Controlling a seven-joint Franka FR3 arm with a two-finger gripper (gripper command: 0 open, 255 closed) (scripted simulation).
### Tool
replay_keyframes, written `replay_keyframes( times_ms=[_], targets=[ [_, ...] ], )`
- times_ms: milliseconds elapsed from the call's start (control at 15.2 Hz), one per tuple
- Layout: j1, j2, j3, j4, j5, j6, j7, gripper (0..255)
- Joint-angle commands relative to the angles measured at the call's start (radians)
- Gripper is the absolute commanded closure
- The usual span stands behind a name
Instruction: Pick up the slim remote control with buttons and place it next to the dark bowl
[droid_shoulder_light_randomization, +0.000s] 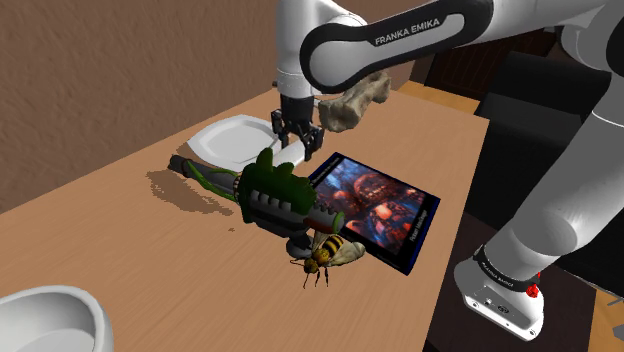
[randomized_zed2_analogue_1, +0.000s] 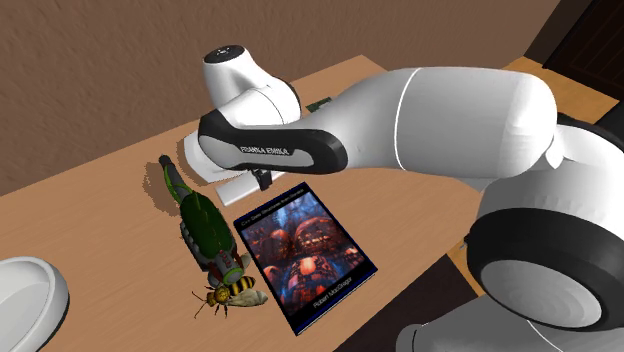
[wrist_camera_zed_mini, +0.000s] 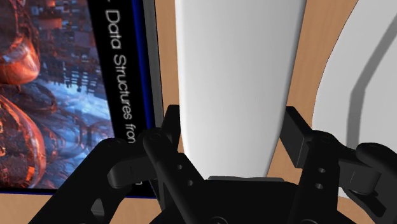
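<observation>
White remote (wrist_camera_zed_mini: 232, 63) right under the claw (wrist_camera_zed_mini: 232, 130)

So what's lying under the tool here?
A slim white remote lies on the wooden table right below the tool, between the book and a white plate. No buttons show on it, and the tool covers its near end.

Odds and ends on the wooden surface (droid_shoulder_light_randomization: 120, 250)
A bee figure (droid_shoulder_light_randomization: 325, 255) sits just beside a green toy blaster (droid_shoulder_light_randomization: 270, 190) and a dark-covered book (droid_shoulder_light_randomization: 385, 210).

Arm bent fwd & down, wrist vertical, claw (droid_shoulder_light_randomization: 298, 146) low, fingers open astride white remote (wrist_camera_zed_mini: 232, 76).
</observation>
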Motion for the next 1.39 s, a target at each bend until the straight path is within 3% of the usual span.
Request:
replay_keyframes(
  times_ms=[0, 1056, 1320],
  targets=[
    [0.000, -0.003, 0.001, 0.022, 0.003, -0.024, -0.002, 255],
    [0.000, -0.027, 0.006, 0.202, 0.022, -0.222, -0.014, 255],
    [0.050, -0.036, 0.044, 0.191, 0.026, -0.219, 0.074, 255]
  ],
)
